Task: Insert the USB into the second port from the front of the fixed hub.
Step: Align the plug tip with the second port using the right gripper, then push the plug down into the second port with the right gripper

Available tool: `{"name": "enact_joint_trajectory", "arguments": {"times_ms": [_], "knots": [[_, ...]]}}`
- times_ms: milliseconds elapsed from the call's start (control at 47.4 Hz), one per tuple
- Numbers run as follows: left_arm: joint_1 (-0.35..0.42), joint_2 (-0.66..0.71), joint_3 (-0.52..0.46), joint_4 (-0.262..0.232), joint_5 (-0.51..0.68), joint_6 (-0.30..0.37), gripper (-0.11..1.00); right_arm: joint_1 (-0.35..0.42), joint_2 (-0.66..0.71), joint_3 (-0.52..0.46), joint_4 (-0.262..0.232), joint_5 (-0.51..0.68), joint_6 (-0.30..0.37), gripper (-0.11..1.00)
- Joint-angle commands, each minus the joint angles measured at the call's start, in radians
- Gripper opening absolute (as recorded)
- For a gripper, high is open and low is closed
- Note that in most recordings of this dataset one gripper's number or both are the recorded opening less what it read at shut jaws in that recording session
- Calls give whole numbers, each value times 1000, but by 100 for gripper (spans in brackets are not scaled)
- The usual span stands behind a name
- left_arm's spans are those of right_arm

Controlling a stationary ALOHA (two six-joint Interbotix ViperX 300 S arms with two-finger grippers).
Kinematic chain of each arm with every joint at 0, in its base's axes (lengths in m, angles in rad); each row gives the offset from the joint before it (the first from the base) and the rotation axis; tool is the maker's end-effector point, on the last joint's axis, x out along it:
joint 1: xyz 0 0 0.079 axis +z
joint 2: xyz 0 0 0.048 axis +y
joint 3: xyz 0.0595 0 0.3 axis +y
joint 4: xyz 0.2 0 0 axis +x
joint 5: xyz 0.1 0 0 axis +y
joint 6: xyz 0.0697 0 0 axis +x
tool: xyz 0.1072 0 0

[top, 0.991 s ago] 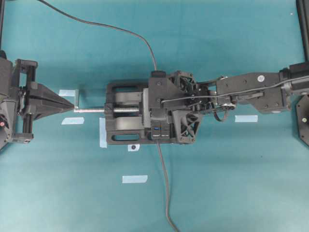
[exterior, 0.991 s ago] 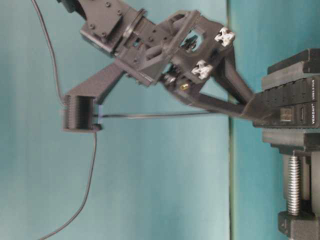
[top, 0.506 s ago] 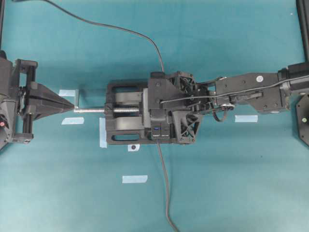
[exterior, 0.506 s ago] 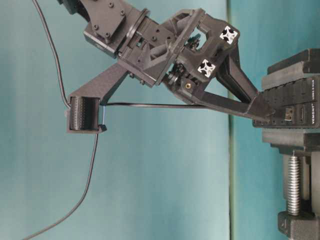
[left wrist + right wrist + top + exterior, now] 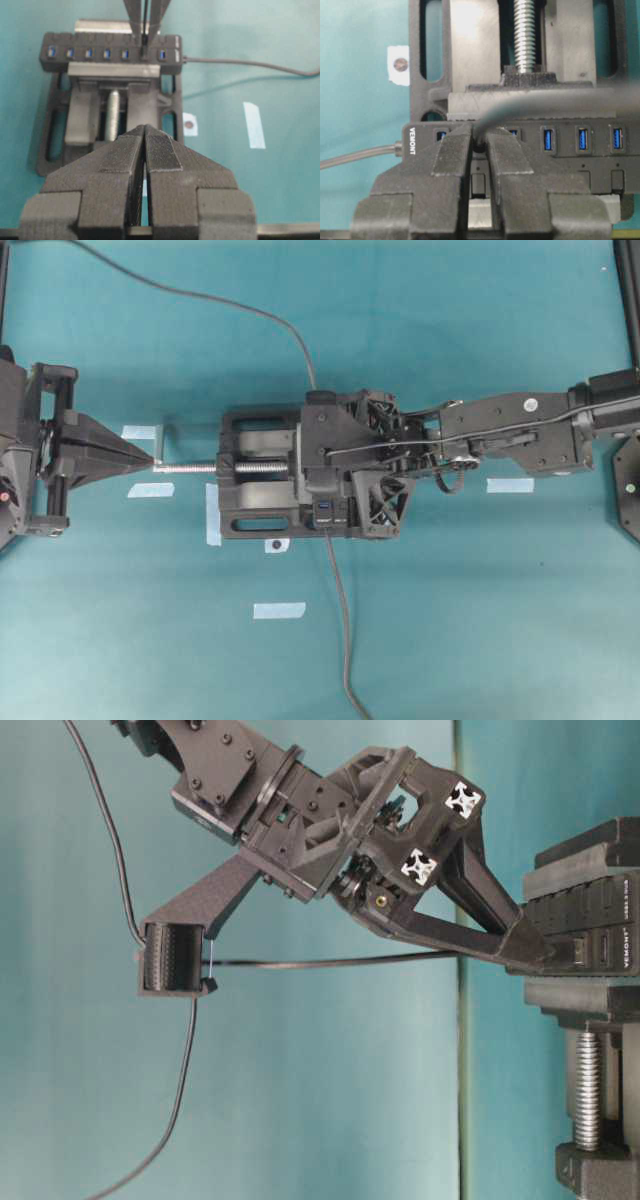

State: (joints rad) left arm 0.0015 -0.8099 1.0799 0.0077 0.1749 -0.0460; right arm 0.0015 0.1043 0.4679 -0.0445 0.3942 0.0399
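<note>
The fixed hub point(image 5: 560, 140) is a long black strip with blue slots, clamped in the vise point(image 5: 255, 485). My right gripper point(image 5: 479, 131) is shut on the USB point(image 5: 479, 145), a small black plug. It holds the plug down on the second slot from the labelled end where the hub's own cable leaves. From table level the gripper tip point(image 5: 540, 952) touches the hub point(image 5: 590, 935); how deep the plug sits is hidden. The USB's thin cable point(image 5: 320, 961) trails back over the wrist. My left gripper point(image 5: 150, 462) is shut on nothing, by the vise screw's handle.
The hub's own cable point(image 5: 340, 620) runs toward the front edge of the table. The USB's cable point(image 5: 240, 310) loops off to the back left. Several tape strips point(image 5: 278, 610) lie on the teal mat. The silver screw point(image 5: 190, 468) sticks out left of the vise.
My right gripper has shifted a little left and pushed its tip farther onto the hub, the wrist tilting. The USB's cable behind the vise has swung left. The left arm has not moved.
</note>
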Motion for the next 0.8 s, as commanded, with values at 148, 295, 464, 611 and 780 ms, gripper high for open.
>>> {"name": "enact_joint_trajectory", "arguments": {"times_ms": [148, 295, 464, 611, 780], "knots": [[0, 2, -12, 2, -9, -2, 0, 11, -3, -5, 3, 6, 5, 7], [0, 0, -15, 2, -11, -2, 0, 11, -2, -3, 3, 20, 6, 7], [-2, -2, -15, 3, -11, -2, 0, 11, 3, -3, 5, 23, 6, 7], [0, -2, -15, 3, -11, -2, 0, 11, 9, -3, 5, 31, 6, 7], [-2, -2, -15, 2, -11, -2, 0, 12, 20, -8, 6, 31, 6, 7]]}}
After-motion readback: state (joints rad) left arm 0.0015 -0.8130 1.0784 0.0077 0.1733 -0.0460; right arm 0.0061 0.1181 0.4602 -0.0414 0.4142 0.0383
